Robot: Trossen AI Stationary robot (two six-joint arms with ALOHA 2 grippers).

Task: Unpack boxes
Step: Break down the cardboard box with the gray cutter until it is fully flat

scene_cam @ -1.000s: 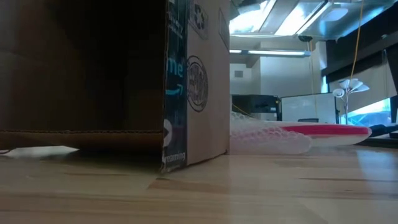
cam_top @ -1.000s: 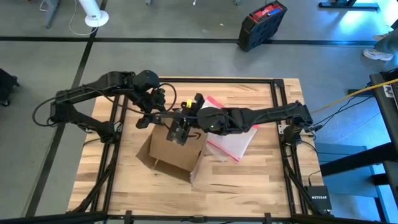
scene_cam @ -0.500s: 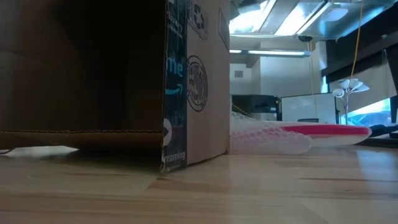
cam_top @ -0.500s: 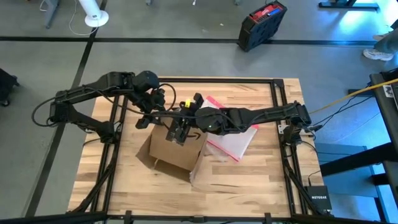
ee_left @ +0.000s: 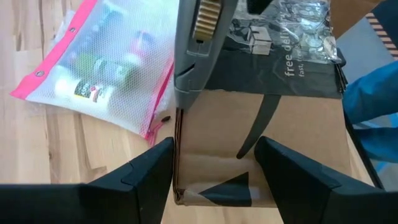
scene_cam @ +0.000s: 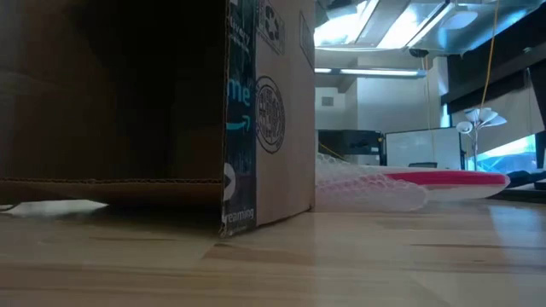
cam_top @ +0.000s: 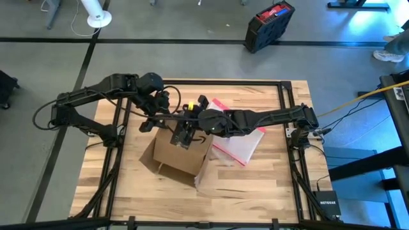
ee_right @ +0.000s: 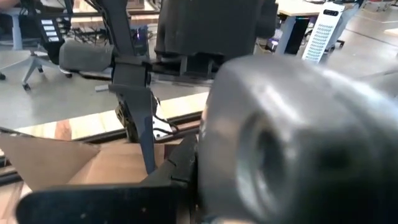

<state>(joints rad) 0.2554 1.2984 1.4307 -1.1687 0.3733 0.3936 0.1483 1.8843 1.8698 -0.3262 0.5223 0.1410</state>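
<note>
Brown cardboard box (cam_top: 176, 153) on the wooden table (cam_top: 255, 185), a little left of the middle, top turned up and skewed to the table's edges; black printed tape (ee_left: 273, 62) across its upper face, with crumpled clear film on the tape's far end; a strip of the same tape and round stamps down the box's near corner in the low view, where its side fills the left half of the picture. Just right of the box, lying flat: clear mesh pouch (ee_left: 106, 68) with a pink-red edge, bottles showing through it, partly under the right arm in the high view. Reaching in from the left, above the box's top: left gripper (ee_left: 214, 146), fingers wide apart, nothing between them, bare cardboard underneath. Stretched across from the right, over the pouch to the same top face: right gripper (cam_top: 185, 135), holding a grey box cutter that points down at the box's edge beside the pouch. On the floor beyond the table's far right corner, well away: black and red case (cam_top: 269, 24).
</note>
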